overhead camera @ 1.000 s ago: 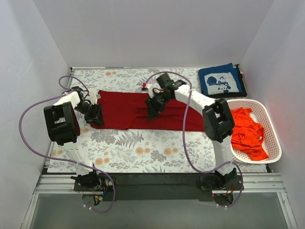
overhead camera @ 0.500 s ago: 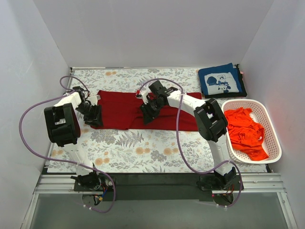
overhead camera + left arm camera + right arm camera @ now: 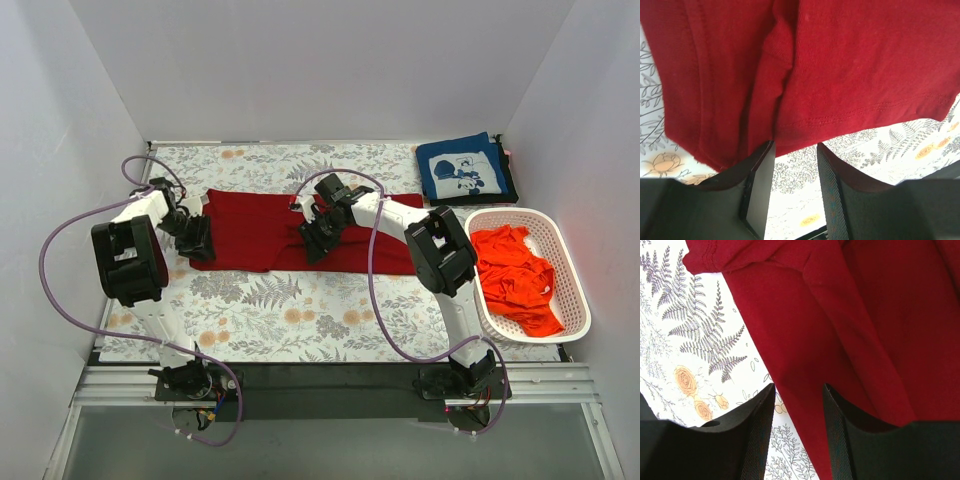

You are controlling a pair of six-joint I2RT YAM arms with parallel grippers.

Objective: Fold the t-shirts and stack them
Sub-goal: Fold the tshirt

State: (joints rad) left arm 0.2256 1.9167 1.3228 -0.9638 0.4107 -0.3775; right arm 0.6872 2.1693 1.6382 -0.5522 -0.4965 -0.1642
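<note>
Judging from how things lie, roughly a third of the job looks done. The navy tee [image 3: 462,172] with its white print sits folded into a flat square at the far right corner of the tabletop [image 3: 300,312], seemingly the base of the stack. The dark red tee [image 3: 250,230] lies across the middle as a long narrow band, apparently folded lengthwise but not yet crosswise. The orange-red tee [image 3: 515,275] is a crumpled heap in the white perforated basket [image 3: 573,300], so it remains to be laid out, folded and stacked.

The left gripper [image 3: 197,240] is at the band's left end, jaws parted. The stitched hem lies just at their tips, and printed ferns show through the gap. The right gripper [image 3: 315,243] is over the band's near edge around its middle, jaws also parted. A strip of red cloth runs between them, unpinched.

The red cloth is soft matte knit with double-stitched hems and shallow ridges where layers overlap. The basket looks like rigid plastic. The floral cloth [image 3: 700,340] lies smooth, and the jaw pads carry a fine black mesh texture
</note>
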